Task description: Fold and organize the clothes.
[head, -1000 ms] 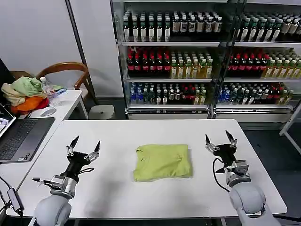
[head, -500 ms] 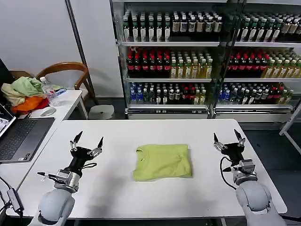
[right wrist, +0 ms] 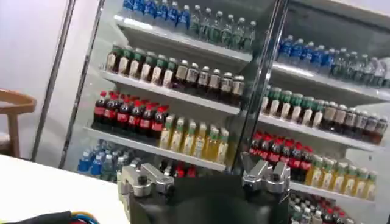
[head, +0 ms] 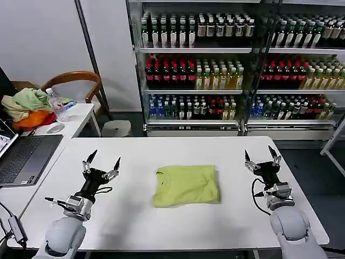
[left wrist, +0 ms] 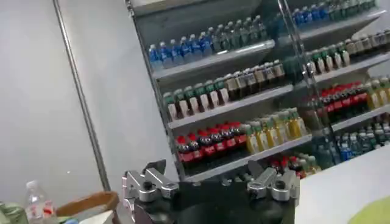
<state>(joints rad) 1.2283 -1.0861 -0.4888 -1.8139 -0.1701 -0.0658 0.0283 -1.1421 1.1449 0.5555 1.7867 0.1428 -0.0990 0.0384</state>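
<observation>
The lime yellow-green T-shirt (head: pixel 186 185) lies folded into a neat rectangle at the middle of the white table (head: pixel 172 148). My left gripper (head: pixel 101 161) is raised to the shirt's left, fingers pointing forward and spread open, holding nothing. My right gripper (head: pixel 261 156) is raised to the shirt's right, also open and empty. Both stand well apart from the shirt. In the left wrist view the left gripper (left wrist: pixel 207 173) faces the drink shelves, with an edge of the shirt (left wrist: pixel 375 213) at the corner. In the right wrist view the right gripper (right wrist: pixel 204 167) faces the shelves too.
A laptop (head: pixel 21 156) sits on a side table at the left, with a mouse (head: pixel 55 128), a water bottle (head: pixel 55 105) and a heap of pale green, beige and orange garments (head: pixel 28 108). A wooden chair (head: pixel 81 81) and glass-fronted drink coolers (head: pixel 237 65) stand behind.
The left gripper has edged slightly toward the shirt, the right one moving further right. The folded shirt has not moved.
</observation>
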